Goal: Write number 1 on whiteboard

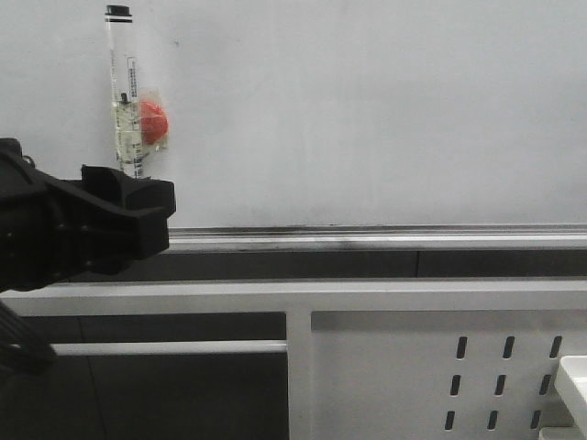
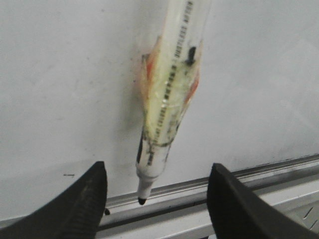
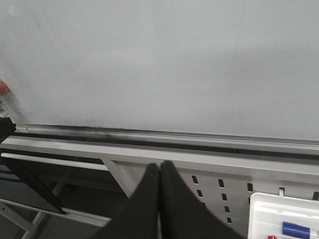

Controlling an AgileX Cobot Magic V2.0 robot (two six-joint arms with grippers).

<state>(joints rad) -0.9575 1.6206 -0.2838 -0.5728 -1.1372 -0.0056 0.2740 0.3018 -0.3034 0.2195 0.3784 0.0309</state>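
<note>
The whiteboard (image 1: 367,110) fills the upper front view, with its silver rail (image 1: 385,236) along the lower edge. A clear-barrelled marker (image 1: 124,92) hangs upright on the board at upper left, held there by a red blob (image 1: 153,121), black cap up. My left gripper (image 1: 128,188) is open just below it. In the left wrist view the marker (image 2: 169,99) points tip-down between the spread fingers of the left gripper (image 2: 157,169), touching neither. My right gripper (image 3: 159,167) is shut and empty, below the rail. No number 1 stroke shows on the board.
A white perforated frame panel (image 1: 440,367) stands under the board at the right. A white tray (image 3: 284,219) at the far right holds a blue-capped marker (image 3: 296,230). A horizontal white frame bar (image 1: 275,295) runs below the rail.
</note>
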